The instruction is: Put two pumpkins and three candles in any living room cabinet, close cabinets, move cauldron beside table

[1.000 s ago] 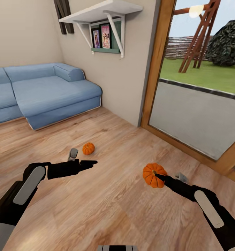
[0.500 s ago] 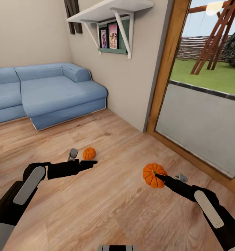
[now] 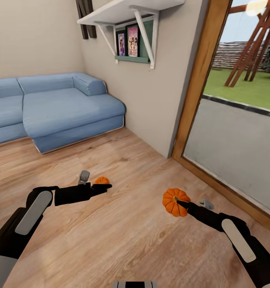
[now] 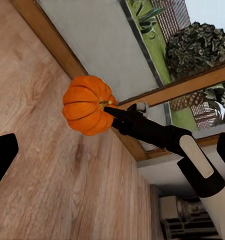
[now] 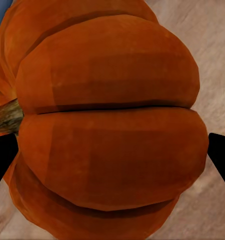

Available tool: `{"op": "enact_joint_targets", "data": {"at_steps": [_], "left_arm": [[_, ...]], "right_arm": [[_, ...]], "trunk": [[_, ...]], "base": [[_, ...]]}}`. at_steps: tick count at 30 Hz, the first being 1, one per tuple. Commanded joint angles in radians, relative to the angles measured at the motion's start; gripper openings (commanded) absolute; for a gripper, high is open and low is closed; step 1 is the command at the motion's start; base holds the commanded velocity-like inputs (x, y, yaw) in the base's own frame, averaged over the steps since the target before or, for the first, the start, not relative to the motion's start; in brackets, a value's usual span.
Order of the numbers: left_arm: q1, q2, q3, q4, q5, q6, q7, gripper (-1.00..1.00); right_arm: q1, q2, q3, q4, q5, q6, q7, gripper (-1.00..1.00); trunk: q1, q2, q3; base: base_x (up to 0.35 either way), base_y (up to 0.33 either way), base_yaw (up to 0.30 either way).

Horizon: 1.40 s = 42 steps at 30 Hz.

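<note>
Your right gripper (image 3: 177,203) has pumpkin #1 (image 3: 175,201) clamped, held up off the wood floor (image 3: 123,240). Right wrist cam: pumpkin #1 (image 5: 107,125) sits between the two black fingers (image 5: 220,155), one each side, stem (image 5: 5,116) off to one edge. Left wrist cam confirms: right gripper (image 4: 108,110) pinching pumpkin #1 (image 4: 86,105) at the stem side, floor (image 4: 47,165) underneath, glass door frame (image 4: 57,45) behind it.

Your left gripper (image 3: 107,186) carries nothing; fingers are open, wide apart, pointing toward the door side. In the left wrist cam both fingers show, one at each side edge.

Pumpkin #2 (image 3: 101,181) is on the floor, partly hidden behind the left gripper tip; contact or not, can't tell. It's between you and the blue sofa (image 3: 59,108), well apart from the sofa.

Rel. to sofa: wall shelf (image 3: 127,10) w/ framed pics is above and past its end; glass door (image 3: 239,136) w/ wood frame is further along, round the wall corner. Pumpkin #1 is on the door side, well apart from pumpkin #2.
</note>
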Motion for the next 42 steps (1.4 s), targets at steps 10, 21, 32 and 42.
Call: {"op": "enact_joint_targets", "data": {"at_steps": [10, 21, 32, 42], "left_arm": [[-0.001, 0.0, -0.001, 0.001, -0.005, 0.002, -0.006, 1.0], [-0.001, 0.0, -0.001, 0.001, -0.005, 0.002, -0.006, 1.0], [-0.001, 0.0, -0.001, 0.002, -0.005, 0.002, -0.006, 1.0], [-0.001, 0.0, 0.0, 0.016, -0.003, 0.002, -0.004, 1.0]], "right_arm": [[0.0, 0.0, 0.001, -0.001, -0.002, 0.003, 0.002, -1.0], [0.0, 0.0, 0.002, -0.001, -0.001, 0.003, 0.002, -1.0], [0.0, 0.0, 0.002, -0.001, -0.004, 0.003, 0.002, -1.0], [0.0, 0.0, 0.003, -0.001, -0.002, 0.003, 0.002, -1.0]], "trunk": [[0.0, 0.0, -0.001], [0.0, 0.0, -0.001], [0.0, 0.0, 0.002], [0.0, 0.0, 0.002]], "base": [[0.277, 0.0, 0.271], [0.277, 0.0, 0.06], [0.276, 0.0, 0.114], [0.152, 0.0, 0.18]]}}
